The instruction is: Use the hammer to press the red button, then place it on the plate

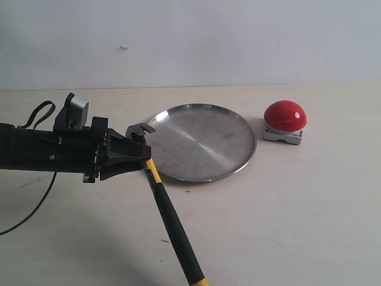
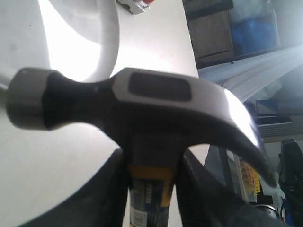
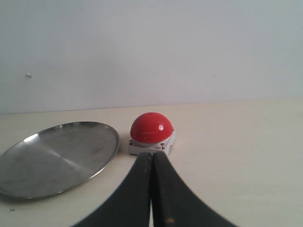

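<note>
My left gripper (image 1: 143, 156) is shut on the hammer (image 1: 172, 226) just below its dark head, at the left rim of the silver plate (image 1: 205, 143). The black handle slants down to the yellow end at the front edge. In the left wrist view the hammer (image 2: 137, 101) head fills the picture, and the gripper (image 2: 151, 189) clamps the neck from both sides. The red button (image 1: 285, 116) on its grey-white base stands right of the plate. My right gripper (image 3: 152, 158) is shut and empty, with the red button (image 3: 151, 128) and the plate (image 3: 57, 156) beyond it. It does not show in the exterior view.
The pale table (image 1: 286, 214) runs back to a plain white wall (image 1: 196, 42). A black cable (image 1: 30, 214) loops on the table under the left arm.
</note>
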Robot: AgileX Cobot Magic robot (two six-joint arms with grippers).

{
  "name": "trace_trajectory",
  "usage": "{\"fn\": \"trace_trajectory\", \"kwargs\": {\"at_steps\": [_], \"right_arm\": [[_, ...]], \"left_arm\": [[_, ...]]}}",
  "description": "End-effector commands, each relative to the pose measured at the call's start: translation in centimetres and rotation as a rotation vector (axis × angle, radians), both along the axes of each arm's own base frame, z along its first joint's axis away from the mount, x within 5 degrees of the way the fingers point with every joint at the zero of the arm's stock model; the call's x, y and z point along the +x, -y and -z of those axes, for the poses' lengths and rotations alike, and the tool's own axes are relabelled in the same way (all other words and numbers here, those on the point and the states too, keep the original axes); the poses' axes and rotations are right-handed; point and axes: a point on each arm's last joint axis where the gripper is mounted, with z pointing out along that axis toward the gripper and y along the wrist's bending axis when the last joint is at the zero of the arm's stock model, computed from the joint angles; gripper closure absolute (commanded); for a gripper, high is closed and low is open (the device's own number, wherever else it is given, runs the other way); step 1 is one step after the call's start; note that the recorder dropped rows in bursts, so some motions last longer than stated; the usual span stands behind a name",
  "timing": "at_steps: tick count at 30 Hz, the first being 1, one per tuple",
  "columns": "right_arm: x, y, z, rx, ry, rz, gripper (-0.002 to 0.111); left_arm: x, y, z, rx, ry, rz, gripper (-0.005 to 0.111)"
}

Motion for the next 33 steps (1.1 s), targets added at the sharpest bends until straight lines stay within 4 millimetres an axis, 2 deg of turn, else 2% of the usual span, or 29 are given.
{"fn": "trace_trajectory", "kwargs": {"at_steps": [1, 8, 11, 13, 15, 17, 19, 24, 26, 27, 29, 33], "right_arm": [[0.0, 0.1, 0.2, -0.007, -0.01, 0.006, 0.108], [0.0, 0.1, 0.3, -0.017, -0.014, 0.007, 0.108], [0.0, -0.1, -0.5, -0.009, 0.076, -0.014, 0.108], [0.0, -0.3, -1.5, 0.11, 0.168, -0.034, 0.108], [-0.5, -0.4, -3.6, 0.351, 0.368, -0.084, 0.108], [-1.1, -0.3, -5.1, 0.451, 0.525, -0.124, 0.108], [-1.4, -0.2, -5.7, 0.569, 0.579, -0.16, 0.108], [-1.3, 0.5, -5.7, 0.758, 0.567, -0.115, 0.108], [-0.9, 0.0, -6.1, 0.644, 0.465, -0.111, 0.108], [-0.5, -0.4, -6.7, 0.526, 0.401, -0.118, 0.108], [0.3, -0.9, -7.9, 0.416, 0.311, -0.12, 0.108], [3.4, -1.0, -9.3, 0.254, 0.108, -0.054, 0.108]], "left_arm": [[0.0, 0.2, -1.4, -0.08, 0.043, -0.013, 0.107], [-0.1, 0.5, -1.5, -0.078, 0.057, 0.001, 0.107], [-0.1, 0.5, -1.5, -0.077, 0.067, 0.003, 0.107], [-0.1, 0.5, -1.5, -0.076, 0.074, 0.005, 0.107], [0.0, 0.5, -1.5, -0.076, 0.076, 0.005, 0.107], [0.4, 0.6, -1.8, -0.08, 0.083, 0.003, 0.107], [0.7, 0.8, -2.2, -0.087, 0.082, 0.004, 0.107], [1.1, 1.0, -2.6, -0.096, 0.073, 0.001, 0.107], [1.5, 1.1, -3.0, -0.103, 0.073, -0.003, 0.107], [1.8, 1.1, -3.3, -0.109, 0.067, -0.007, 0.107], [2.4, 1.2, -3.9, -0.12, 0.064, -0.013, 0.107], [2.9, 1.3, -4.4, -0.127, 0.069, -0.016, 0.107]]}}
